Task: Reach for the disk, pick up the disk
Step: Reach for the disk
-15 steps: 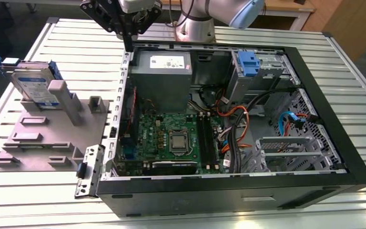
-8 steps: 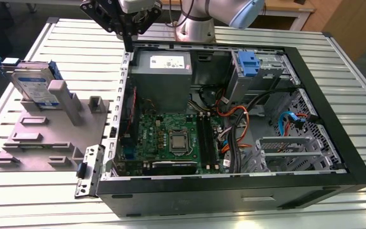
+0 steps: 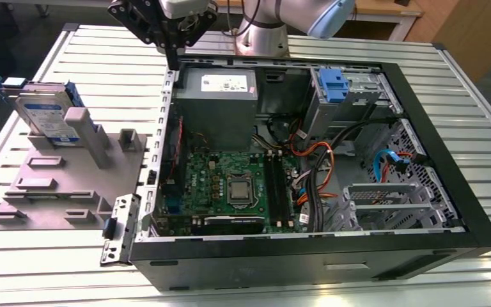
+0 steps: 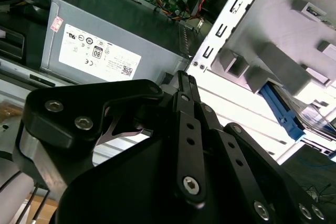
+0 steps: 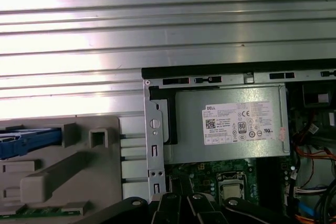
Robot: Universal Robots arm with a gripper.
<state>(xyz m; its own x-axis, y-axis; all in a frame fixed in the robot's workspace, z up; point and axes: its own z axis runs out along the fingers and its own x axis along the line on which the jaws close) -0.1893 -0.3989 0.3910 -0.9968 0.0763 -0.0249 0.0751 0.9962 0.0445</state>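
The disk (image 3: 45, 115) is a silver-grey drive with a white-and-blue label and blue rails. It stands tilted in the grey fixture (image 3: 58, 185) at the exterior view's left. Its blue rail (image 5: 26, 141) also appears in the first wrist view, and the disk (image 4: 286, 113) shows in the second wrist view beside the fixture's blocks. My gripper (image 3: 172, 62) hangs above the case's back corner, well to the right of the disk and higher than it. In the second wrist view the gripper (image 4: 182, 77) has its black fingers pressed together, holding nothing.
An open computer case (image 3: 450, 160) lies on the slatted metal table (image 3: 58, 268). Inside are a grey power-supply box (image 3: 215, 102), a green motherboard (image 3: 228, 185), a blue caddy (image 3: 332, 86) and cables. The arm's base (image 3: 258, 29) stands behind the case.
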